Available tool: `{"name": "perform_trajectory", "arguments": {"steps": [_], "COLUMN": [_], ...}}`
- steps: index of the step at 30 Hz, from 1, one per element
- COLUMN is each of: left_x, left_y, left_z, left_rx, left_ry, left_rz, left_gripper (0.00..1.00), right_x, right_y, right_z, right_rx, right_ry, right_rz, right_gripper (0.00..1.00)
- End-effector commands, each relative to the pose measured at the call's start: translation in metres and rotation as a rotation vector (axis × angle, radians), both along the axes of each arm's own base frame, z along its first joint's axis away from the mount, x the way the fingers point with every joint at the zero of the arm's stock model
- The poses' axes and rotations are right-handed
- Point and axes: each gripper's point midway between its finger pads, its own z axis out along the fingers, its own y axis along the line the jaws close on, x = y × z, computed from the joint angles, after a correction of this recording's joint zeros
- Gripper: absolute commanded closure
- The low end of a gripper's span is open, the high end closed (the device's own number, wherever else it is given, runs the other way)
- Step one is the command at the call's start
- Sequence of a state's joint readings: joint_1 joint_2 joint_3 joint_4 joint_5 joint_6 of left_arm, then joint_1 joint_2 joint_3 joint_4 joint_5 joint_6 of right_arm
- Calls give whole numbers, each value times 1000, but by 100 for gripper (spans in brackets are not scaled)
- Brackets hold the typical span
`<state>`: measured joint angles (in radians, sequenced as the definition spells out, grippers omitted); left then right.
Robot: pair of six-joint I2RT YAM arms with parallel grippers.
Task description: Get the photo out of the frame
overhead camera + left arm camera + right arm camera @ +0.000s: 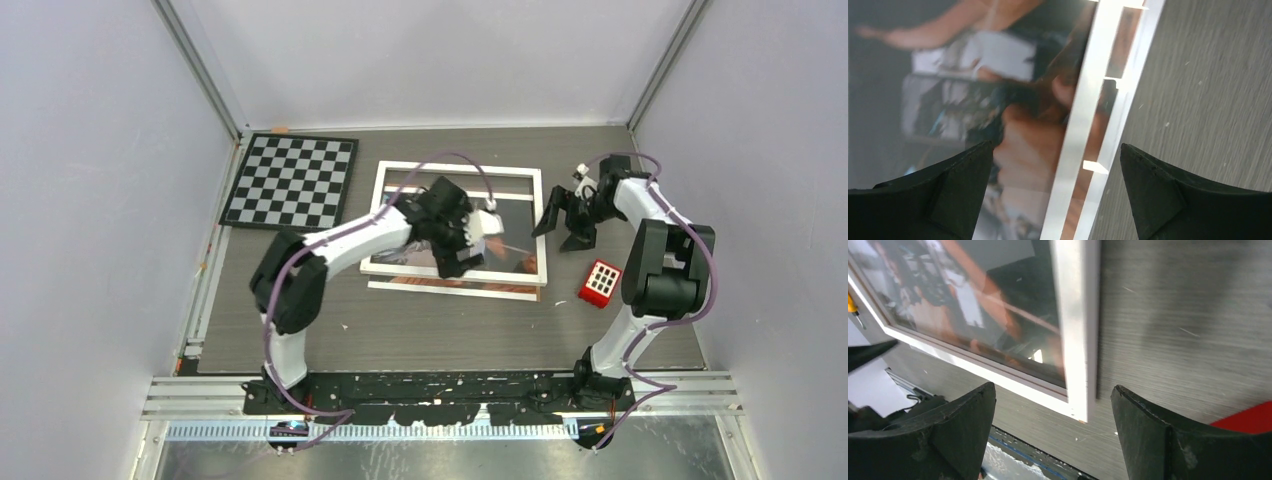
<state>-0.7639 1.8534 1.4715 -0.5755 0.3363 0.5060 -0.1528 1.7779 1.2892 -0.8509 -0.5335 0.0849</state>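
Within the white frame [455, 168], the glossy photo [518, 235] shows orange-tan skin tones.

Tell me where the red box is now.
In the top view, the red box lies on the right side of the table, just off the near right corner of the frame.

A black-and-white checkerboard [290, 182] lies flat at the far left corner of the dark grey wood-grain table [440, 335]. Over on the right sits a small red block [600, 283] with white squares on top, well apart from the board.
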Motion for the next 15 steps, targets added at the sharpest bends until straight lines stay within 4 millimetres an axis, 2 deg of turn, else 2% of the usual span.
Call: {"name": "perform_trajectory", "arguments": {"steps": [1, 4, 8, 15], "left_x": [0, -14, -23, -9], "left_y": [-56, -84, -103, -102], "left_z": [-5, -20, -35, -46], "left_rx": [-37, -21, 0, 46], "left_ry": [-70, -69, -75, -132], "left_rz": [-82, -128, -145, -95], "left_gripper": [0, 0, 0, 1], "right_x": [-9, -15, -22, -31], "right_y": [-22, -31, -34, -32], "right_z": [-7, -6, -4, -5], "right_rx": [36, 20, 19, 29], "right_ry": [33, 34, 33, 33], "right_rz": [-89, -101, -104, -101], "right_gripper": [11, 11, 11, 11]}}
